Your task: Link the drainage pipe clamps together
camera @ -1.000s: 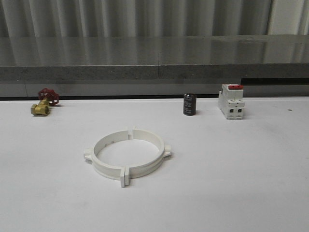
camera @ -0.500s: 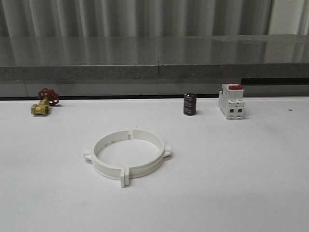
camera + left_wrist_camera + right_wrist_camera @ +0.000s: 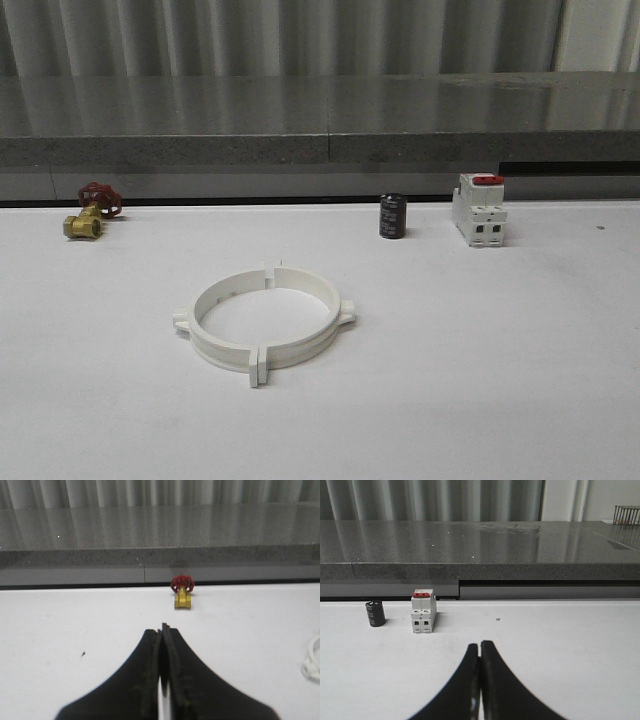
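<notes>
Two white drainage pipe clamps (image 3: pixel 264 326) joined into one ring, flat on the white table (image 3: pixel 480 380) left of centre, end tabs meeting at the near and far seams, a small lug on each side. Left gripper (image 3: pixel 161 630) and right gripper (image 3: pixel 480 646) both pressed tight together, holding nothing, above bare tabletop. Along the far edge: brass valve with red handwheel (image 3: pixel 90 212), black cylinder (image 3: pixel 392 216), white circuit breaker with red top (image 3: pixel 479 209).

White table (image 3: pixel 520 400), grey speckled stone ledge (image 3: pixel 330 150) behind, pale ribbed wall (image 3: pixel 300 35)
</notes>
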